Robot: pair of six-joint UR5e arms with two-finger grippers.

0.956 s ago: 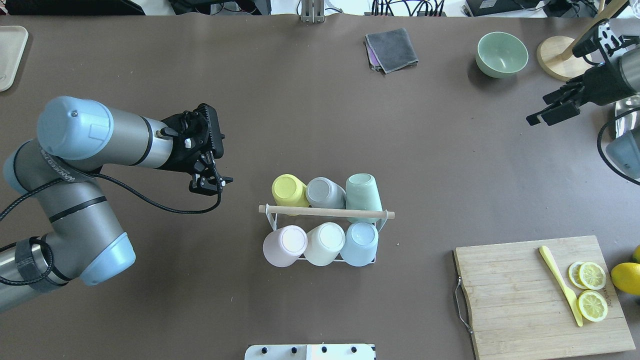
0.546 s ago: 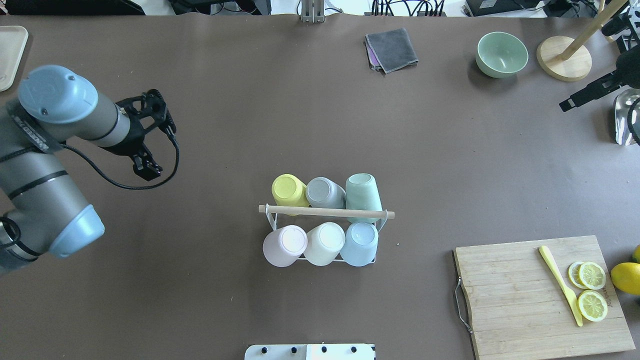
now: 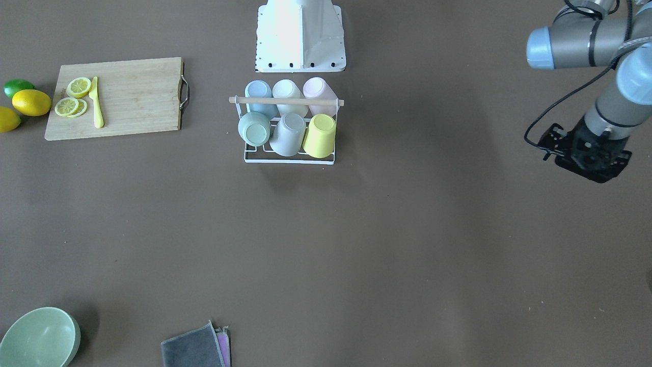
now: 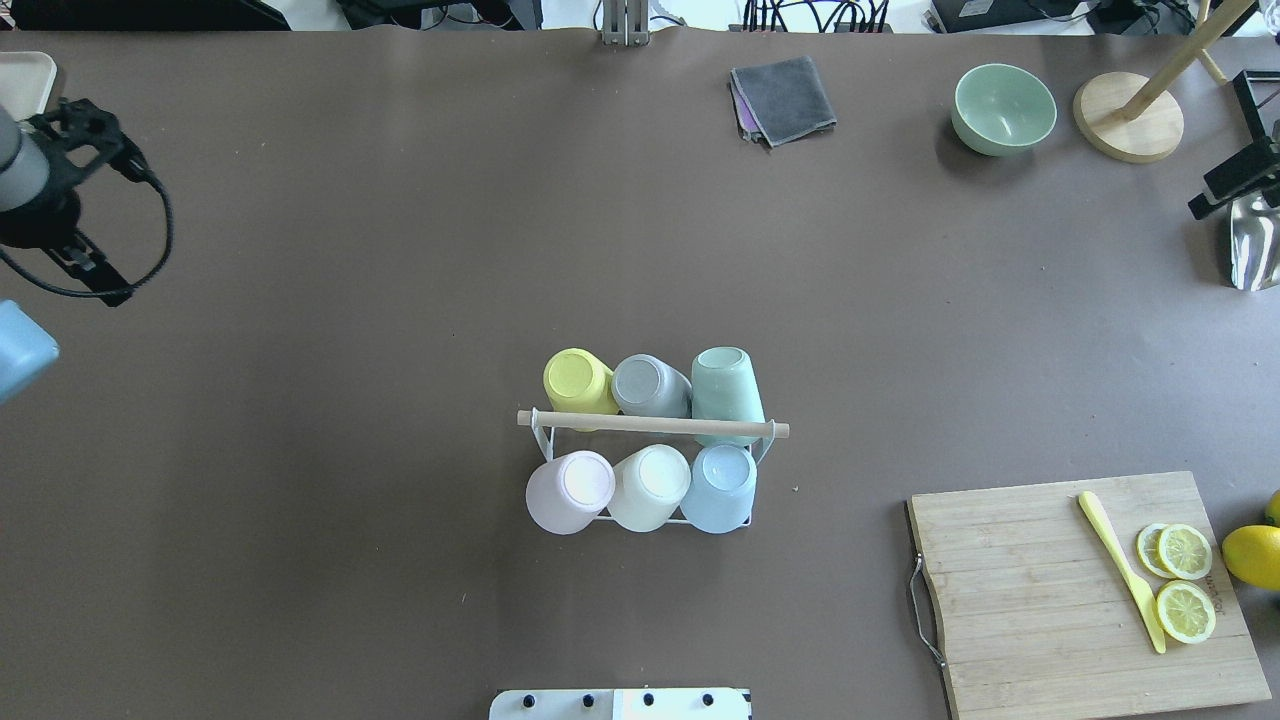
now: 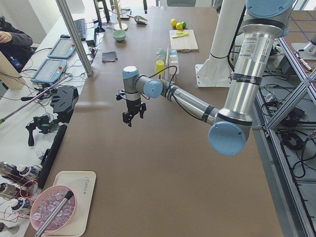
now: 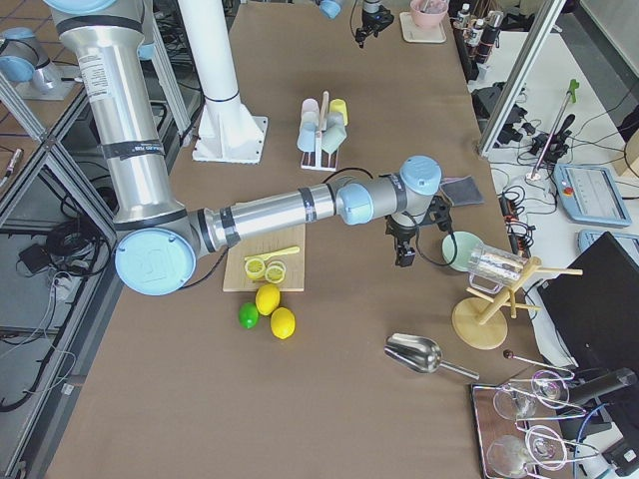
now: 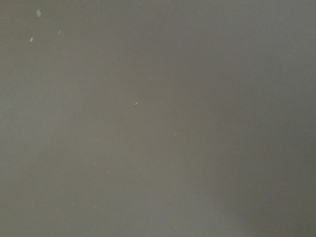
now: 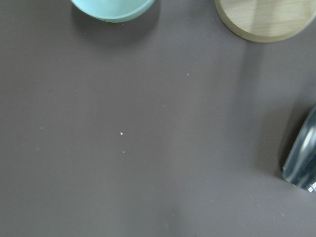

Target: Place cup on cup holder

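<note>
The cup holder, a white wire rack with a wooden rod on top, stands mid-table; it also shows in the front view. Several pastel cups sit upside down on its prongs, among them a yellow cup and a pink cup. My left gripper is far off at the left edge, open and empty; it also shows in the front view. My right gripper is partly cut off at the right edge, fingers apart and empty. Both wrist views show mostly bare table.
A wooden cutting board with lemon slices and a yellow knife lies front right, a lemon beside it. A green bowl, a grey cloth, a wooden stand base and a metal scoop lie at the back right.
My left arm has swung away from the rack to the table's left edge. My right arm has drawn back to the right edge. The cups and rack have not moved.
</note>
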